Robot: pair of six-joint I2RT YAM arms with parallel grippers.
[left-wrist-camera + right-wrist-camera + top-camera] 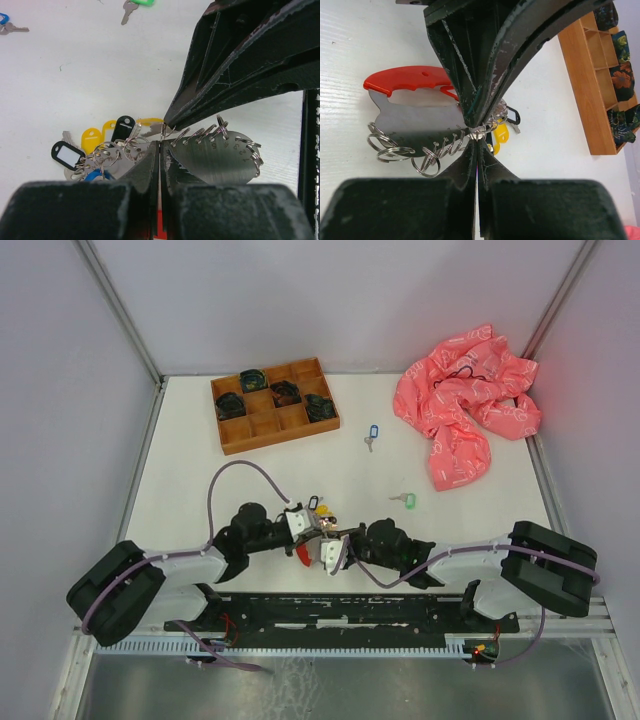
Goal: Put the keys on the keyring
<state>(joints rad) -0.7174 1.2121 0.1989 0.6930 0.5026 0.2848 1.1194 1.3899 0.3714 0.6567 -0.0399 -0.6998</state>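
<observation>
The keyring (pixel 415 117) is a flat metal plate with a red plastic loop (pixel 405 82) and several split rings along its edge. It sits between both grippers near the front middle of the table (pixel 303 553). My left gripper (pixel 160 146) is shut on the plate's edge. My right gripper (pixel 477 135) is shut on one small split ring at that edge, tip to tip with the left one. Keys with yellow and black tags (pixel 100 142) hang on the bunch. A blue-tagged key (pixel 372 435) and a green-tagged key (pixel 403 500) lie loose farther out.
A wooden compartment tray (pixel 275 405) holding dark patterned items stands at the back left. A crumpled pink bag (pixel 465 405) lies at the back right. White walls close in the table on three sides.
</observation>
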